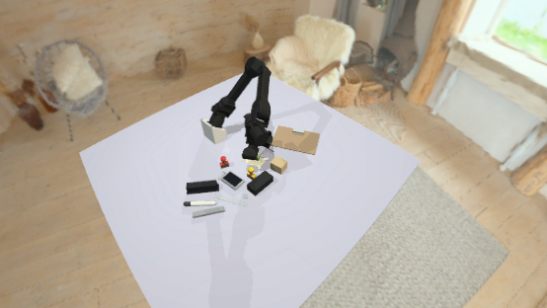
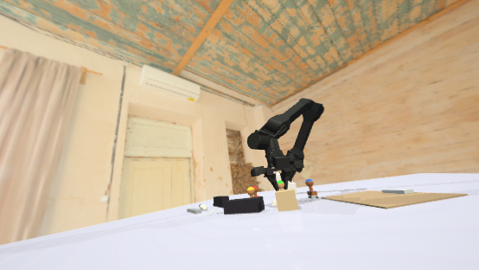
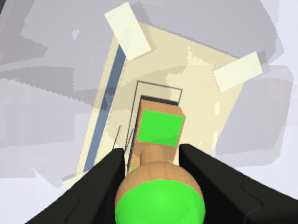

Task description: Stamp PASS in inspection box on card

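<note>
The gripper (image 3: 157, 163) is pinching the green-knobbed PASS stamp (image 3: 160, 196), hovering over the inspection box (image 3: 160, 90) on the card (image 3: 200, 96); press straight down, without sliding.

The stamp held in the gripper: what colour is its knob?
Bright green, on a tan wooden handle; the stamp shows best in the wrist view, between the gripper fingers.

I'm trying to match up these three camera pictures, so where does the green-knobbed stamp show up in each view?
Top: the green-knobbed stamp is a green speck under the arm, mid-table, left of the tan box.
Exterior: green knob below the claw, just above the tan box.
Wrist: centre bottom, stamp gripped between the fingers, over the card.
Shared landmark: the tan box.
</note>
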`<action>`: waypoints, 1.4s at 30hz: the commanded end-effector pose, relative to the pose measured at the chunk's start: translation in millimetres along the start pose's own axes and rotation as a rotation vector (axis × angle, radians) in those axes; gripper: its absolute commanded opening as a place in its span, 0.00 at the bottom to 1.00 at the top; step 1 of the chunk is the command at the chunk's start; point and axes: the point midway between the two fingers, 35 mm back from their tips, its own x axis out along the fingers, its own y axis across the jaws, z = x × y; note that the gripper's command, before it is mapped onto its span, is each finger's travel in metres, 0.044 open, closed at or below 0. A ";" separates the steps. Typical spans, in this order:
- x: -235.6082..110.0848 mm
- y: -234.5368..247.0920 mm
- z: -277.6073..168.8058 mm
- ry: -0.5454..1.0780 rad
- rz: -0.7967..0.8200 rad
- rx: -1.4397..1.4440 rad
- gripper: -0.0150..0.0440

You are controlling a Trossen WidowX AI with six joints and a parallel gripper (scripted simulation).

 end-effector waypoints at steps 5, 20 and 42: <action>-8.3 -0.4 1.2 -0.001 -0.001 -0.004 0.25; -31.9 -1.0 2.0 0.000 -0.003 -0.003 0.25; -63.6 1.1 4.6 0.001 -0.002 -0.003 0.25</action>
